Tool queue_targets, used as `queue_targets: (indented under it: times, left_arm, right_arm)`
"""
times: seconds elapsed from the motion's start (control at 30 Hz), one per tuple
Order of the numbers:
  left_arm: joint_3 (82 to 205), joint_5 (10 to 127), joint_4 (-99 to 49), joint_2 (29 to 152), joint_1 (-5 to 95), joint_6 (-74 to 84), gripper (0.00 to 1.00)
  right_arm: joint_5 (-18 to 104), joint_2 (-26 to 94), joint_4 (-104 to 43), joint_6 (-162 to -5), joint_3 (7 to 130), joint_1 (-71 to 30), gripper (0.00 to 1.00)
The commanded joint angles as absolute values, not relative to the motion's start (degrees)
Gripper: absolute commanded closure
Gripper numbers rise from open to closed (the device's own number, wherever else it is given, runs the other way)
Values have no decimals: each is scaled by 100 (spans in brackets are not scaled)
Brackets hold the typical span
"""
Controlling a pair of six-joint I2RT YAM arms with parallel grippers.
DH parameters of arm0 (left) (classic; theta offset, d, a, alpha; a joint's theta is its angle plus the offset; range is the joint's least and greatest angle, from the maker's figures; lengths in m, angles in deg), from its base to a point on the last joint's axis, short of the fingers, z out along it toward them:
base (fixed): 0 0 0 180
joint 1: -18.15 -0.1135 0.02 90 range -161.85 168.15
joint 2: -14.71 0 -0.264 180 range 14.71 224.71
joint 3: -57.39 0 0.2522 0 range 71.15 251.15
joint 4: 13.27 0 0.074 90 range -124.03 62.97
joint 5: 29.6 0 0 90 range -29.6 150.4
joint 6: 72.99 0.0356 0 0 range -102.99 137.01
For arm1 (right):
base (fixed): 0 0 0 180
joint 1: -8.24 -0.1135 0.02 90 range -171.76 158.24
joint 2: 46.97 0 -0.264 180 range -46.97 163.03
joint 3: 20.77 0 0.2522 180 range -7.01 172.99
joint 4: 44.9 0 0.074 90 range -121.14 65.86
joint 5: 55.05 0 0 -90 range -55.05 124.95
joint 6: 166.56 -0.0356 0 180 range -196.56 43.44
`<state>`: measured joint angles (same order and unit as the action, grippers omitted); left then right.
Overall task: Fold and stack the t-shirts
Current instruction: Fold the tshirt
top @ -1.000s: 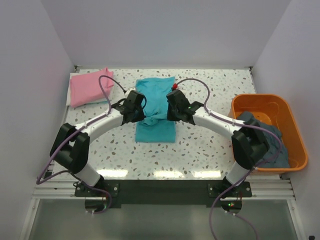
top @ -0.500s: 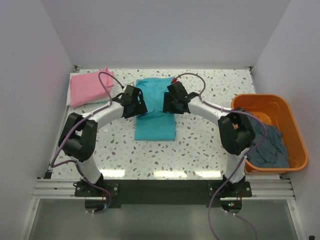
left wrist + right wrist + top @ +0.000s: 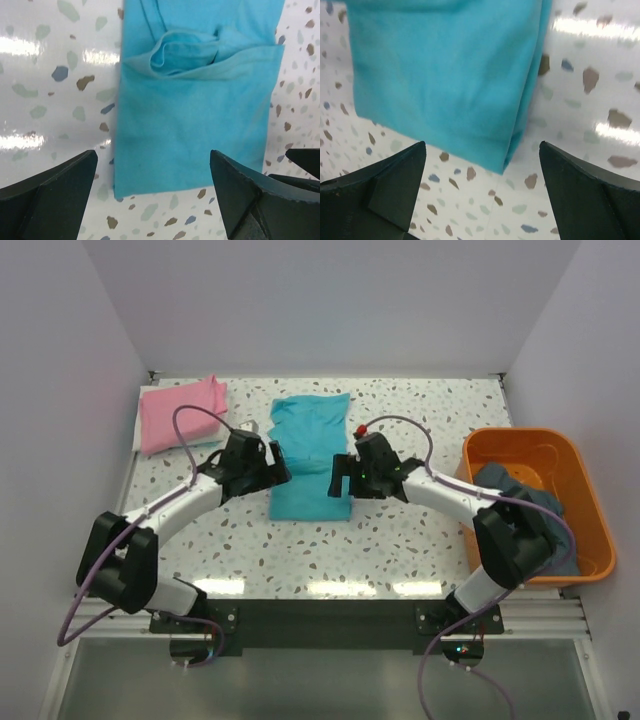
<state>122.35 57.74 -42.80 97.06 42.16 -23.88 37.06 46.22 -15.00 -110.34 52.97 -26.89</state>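
Shirts, three — turquoise shirt (image 3: 311, 440) flanked by left hand (image 3: 278, 468) and right hand (image 3: 338, 477), both gaping, empty — pink shirt (image 3: 180, 413), grey shirt (image 3: 498, 480).

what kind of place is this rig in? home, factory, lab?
Most likely a lab test cell: plain white walls box in a speckled table, an aluminium frame runs along its near edge, and the items look like staged props: a pink t-shirt, a turquoise t-shirt and an orange tub.

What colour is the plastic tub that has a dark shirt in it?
Orange. The rectangular plastic tub shows best in the top external view.
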Motion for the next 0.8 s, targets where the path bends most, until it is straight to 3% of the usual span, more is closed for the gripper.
queue_targets:
  times: [0.0,0.17,0.23,0.27,0.37,0.47,0.63,0.73,0.77]
  left_arm:
    - [11740,6189,-4232,9329,4206,-2316,0]
    - [11080,6426,-4101,9091,4267,-2404,2]
    - [10877,6505,-3979,9144,4268,-2456,11]
    - [10781,6567,-3926,9205,4285,-2491,22]
    - [10683,6673,-3635,9372,4364,-2562,32]
    - [10718,6576,-3574,9582,4382,-2580,45]
    - [10797,6313,-3574,9794,4391,-2571,54]
    - [10806,6399,-3530,9925,4399,-2501,71]
    - [10789,6444,-3512,9943,4452,-2492,89]
  right_arm:
    - [4136,4155,-1936,-11382,4688,-2875,1]
    - [4189,3987,-2367,-11803,3966,-2946,8]
    - [4242,4048,-2568,-11874,3809,-2955,13]
    - [4242,4066,-2622,-11962,3764,-2964,21]
    - [4225,4171,-2771,-12041,3649,-2972,41]
    - [4110,4338,-2815,-12042,3658,-2972,46]
    - [4049,4540,-2912,-12077,3711,-2972,55]
    - [4049,4628,-2903,-12103,3772,-2972,67]
    - [4127,4655,-2921,-12147,3781,-2981,71]
